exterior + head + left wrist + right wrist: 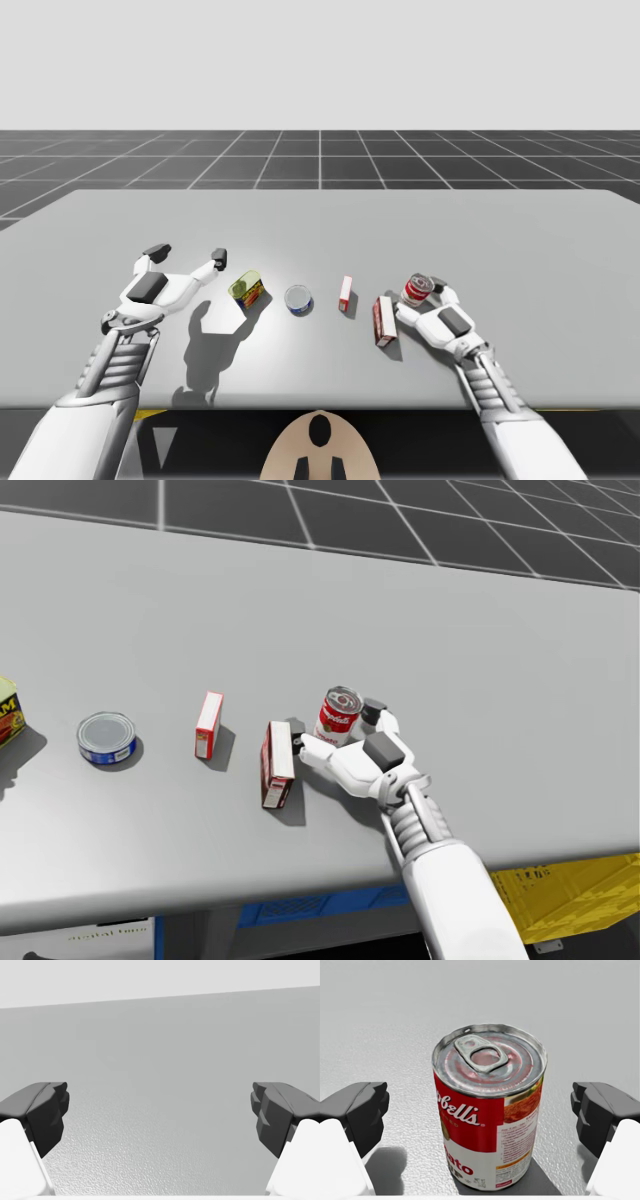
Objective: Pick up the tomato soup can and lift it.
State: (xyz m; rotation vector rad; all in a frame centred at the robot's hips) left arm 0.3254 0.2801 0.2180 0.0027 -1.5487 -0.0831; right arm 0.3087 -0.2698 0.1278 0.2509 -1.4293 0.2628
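1 target only: the tomato soup can (487, 1110), standing upright on the table (520, 230), right of centre and toward the near edge. Sitting squarely between the fingers of the right gripper (340, 730), gaps visible on both sides in the right wrist view, so spread wide and gripping nothing yet. Over on the left, the left gripper (160, 1115) likewise splayed, hovering over bare tabletop with nothing between its fingers.

Now the handling. Judged stiff: metal wall, no give expected under a firm squeeze. Probably fairly heavy if full, so worth a solid pinch. Smooth, curved and glossy on the label, so likely slippery. Best taken at mid-height on the straight wall, 2 fingers on opposite sides through the centre, below the top rim and clear of the pull ring. Not fragile, though apt to roll away if tipped.

Watch the neighbour: a red-and-white box (277, 764) standing on its narrow edge just left of the can, close beside the gripper's left finger. Touching or not, hard to tell. Further left, a smaller box (208, 724), a flat blue tin (107, 737) and a green-and-yellow tin (248, 289), all well apart from the can.

Looks: short cylinder, red upper band, white lower band, picture panel round the side, silver lid with ridged rim and ring pull.
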